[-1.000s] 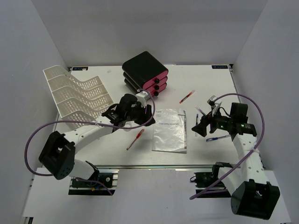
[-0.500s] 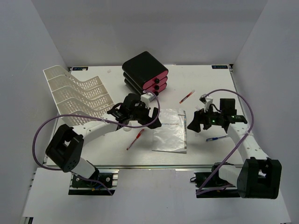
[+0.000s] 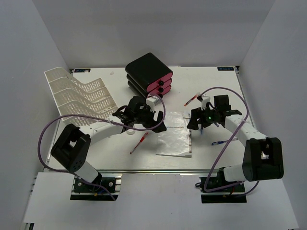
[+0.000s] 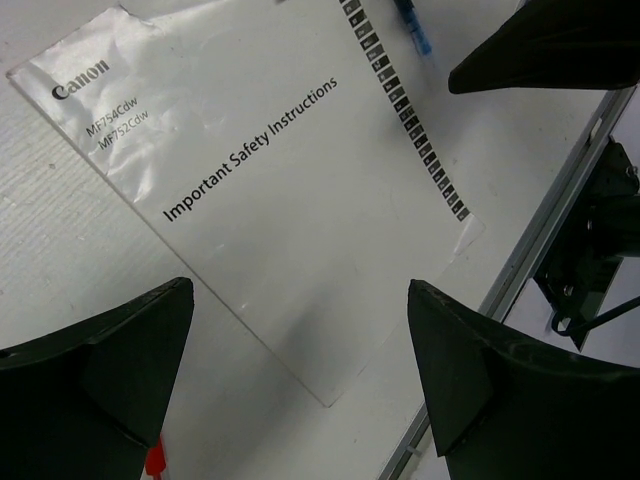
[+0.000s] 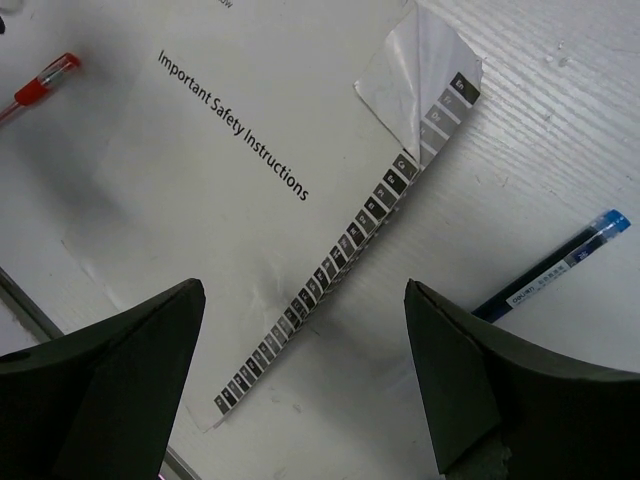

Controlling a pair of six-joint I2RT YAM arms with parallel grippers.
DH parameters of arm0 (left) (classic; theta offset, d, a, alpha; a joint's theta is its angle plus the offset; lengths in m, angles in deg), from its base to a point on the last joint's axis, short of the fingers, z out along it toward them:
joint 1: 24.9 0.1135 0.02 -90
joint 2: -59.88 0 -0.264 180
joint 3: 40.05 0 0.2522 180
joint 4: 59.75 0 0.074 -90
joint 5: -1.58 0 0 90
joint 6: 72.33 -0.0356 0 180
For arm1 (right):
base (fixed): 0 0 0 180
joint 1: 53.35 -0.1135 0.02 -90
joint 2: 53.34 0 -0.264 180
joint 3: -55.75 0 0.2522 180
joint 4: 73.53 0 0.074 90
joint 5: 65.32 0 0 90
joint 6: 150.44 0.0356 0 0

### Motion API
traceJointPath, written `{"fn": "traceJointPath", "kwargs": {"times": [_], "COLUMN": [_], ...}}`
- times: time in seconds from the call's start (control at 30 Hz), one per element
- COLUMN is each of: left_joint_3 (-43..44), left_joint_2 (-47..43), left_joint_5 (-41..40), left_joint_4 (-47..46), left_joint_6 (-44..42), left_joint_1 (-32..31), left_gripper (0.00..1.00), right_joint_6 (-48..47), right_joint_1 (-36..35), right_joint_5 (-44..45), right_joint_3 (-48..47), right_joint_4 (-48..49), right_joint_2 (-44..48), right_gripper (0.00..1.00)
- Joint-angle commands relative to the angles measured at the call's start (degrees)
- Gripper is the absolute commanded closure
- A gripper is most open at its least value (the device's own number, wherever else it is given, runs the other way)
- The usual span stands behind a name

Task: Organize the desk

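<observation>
The desk point(image 3: 120, 76) is a white top with a metal rail point(image 3: 158, 171) along its front. A Canon safety booklet point(image 3: 174, 139) lies flat in its middle. My left gripper point(image 3: 156, 125) hovers open over the booklet's left edge, and my right gripper point(image 3: 194, 122) hovers open over its right edge. In the left wrist view the booklet point(image 4: 280, 170) lies under the open, empty gripper point(image 4: 300, 290). In the right wrist view the booklet point(image 5: 250, 150) has a curled corner point(image 5: 420, 80), and that gripper point(image 5: 305, 290) is open and empty.
A white mesh paper tray point(image 3: 79, 98) stands at the left and a black-and-pink drawer unit point(image 3: 148, 74) at the back. One red pen point(image 3: 139, 143) lies left of the booklet, another point(image 3: 192, 99) at the back right. A blue pen point(image 3: 223, 142) lies at the right.
Both arms have swung inward toward the booklet: the left gripper moved right onto its left edge, the right gripper moved left and farther back to its right edge. The booklet has not moved.
</observation>
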Motion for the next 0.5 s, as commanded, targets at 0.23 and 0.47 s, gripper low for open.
{"fn": "traceJointPath", "kwargs": {"times": [0.23, 0.47], "left_joint_3": [0.38, 0.55], "left_joint_2": [3.58, 6.04], "left_joint_5": [1.88, 3.9], "left_joint_4": [-1.27, -1.62], "left_joint_6": [1.3, 1.92], "left_joint_1": [0.18, 0.18], "left_gripper": [0.06, 0.07], "right_joint_6": [3.84, 5.07], "right_joint_1": [-1.19, -1.72], "right_joint_5": [0.57, 0.22], "right_joint_3": [-2.58, -3.11], "right_joint_4": [5.64, 7.93], "right_joint_2": [-5.85, -10.16], "right_gripper": [0.16, 0.18]}}
